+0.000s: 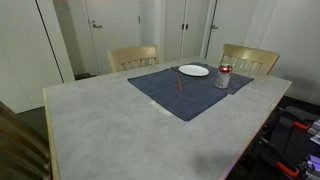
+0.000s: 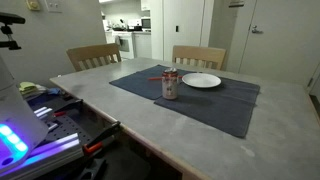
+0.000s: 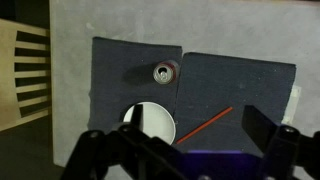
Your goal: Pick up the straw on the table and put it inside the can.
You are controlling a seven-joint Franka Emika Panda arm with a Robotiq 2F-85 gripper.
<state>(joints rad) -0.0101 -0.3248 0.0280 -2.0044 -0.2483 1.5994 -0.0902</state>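
The thin red straw (image 3: pixel 205 125) lies flat on the dark blue placemat (image 3: pixel 235 85), beside the white plate (image 3: pixel 150 120). It also shows in an exterior view (image 1: pixel 180 85). The red and silver can (image 1: pixel 224 77) (image 2: pixel 171 85) stands upright on the placemat; in the wrist view I see its metal top (image 3: pixel 164 72). My gripper (image 3: pixel 190 148) is open and empty, high above the table (image 1: pixel 110 130), with the straw between its fingers in the wrist view. The gripper is out of both exterior views.
The white plate (image 1: pixel 194 70) (image 2: pixel 201 81) sits on the placemat next to the can. Two wooden chairs (image 1: pixel 133 57) (image 1: pixel 250 58) stand at the table's far side. Cluttered equipment (image 2: pixel 40 115) lies beside the table edge.
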